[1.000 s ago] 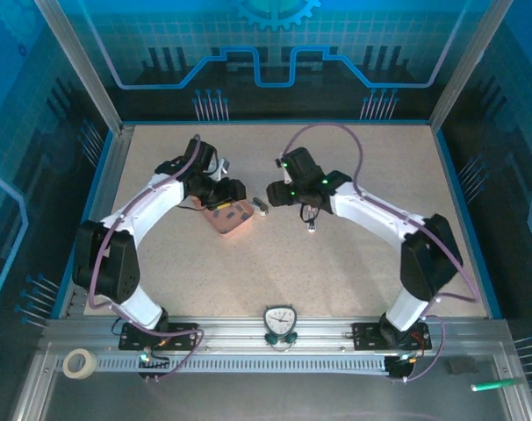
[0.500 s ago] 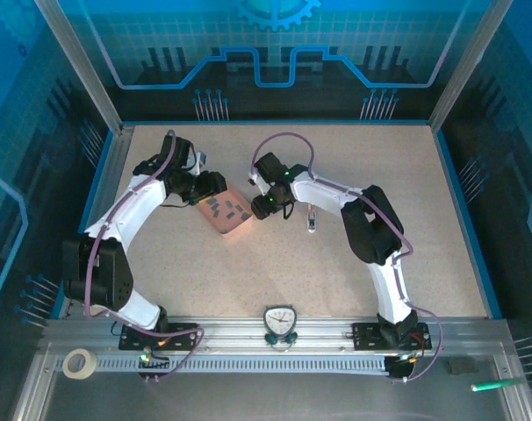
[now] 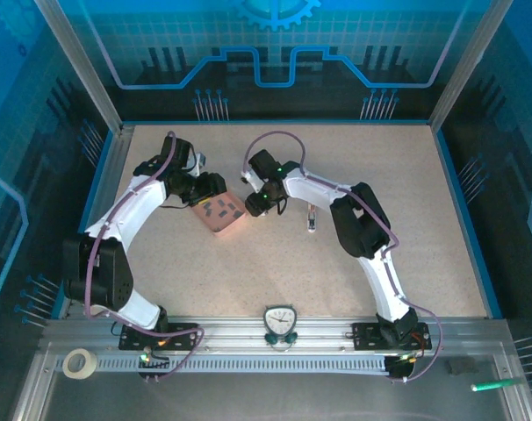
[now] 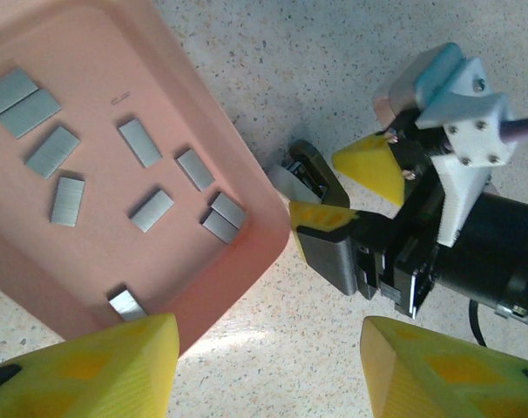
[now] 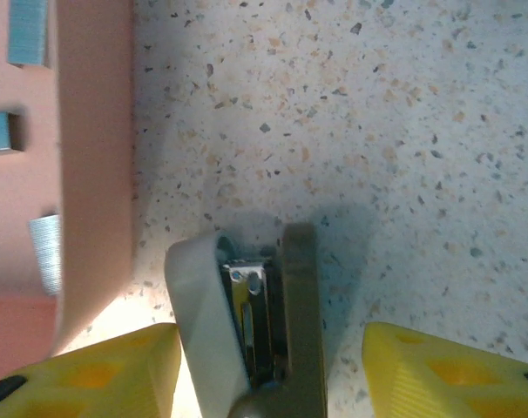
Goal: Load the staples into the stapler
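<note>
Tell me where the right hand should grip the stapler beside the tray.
Probably across its long outer sides, from straight above: the stapler lies on its side, pale arm splayed from the dark base, and the open right hand straddles it. The tray sits close beside it, so lower carefully.

The pink tray (image 4: 247, 261) and the stapler (image 4: 303, 174) lie just beside each other, with only a thin strip of bare worktop (image 5: 377, 131) between the tray's wall and the stapler. The right hand (image 4: 342, 187) straddles the stapler with its fingers apart, one of them just beside the tray's corner. The left hand (image 4: 271, 335) hangs over the tray's far left end, jaws wide. Inside the tray, the staples (image 4: 142, 144) lie scattered with gaps between them. From above, the worktop is bare to the right of the right arm (image 3: 363, 224) and toward the near edge. A small pale object (image 3: 312, 219) sits in that arm's bend
</note>
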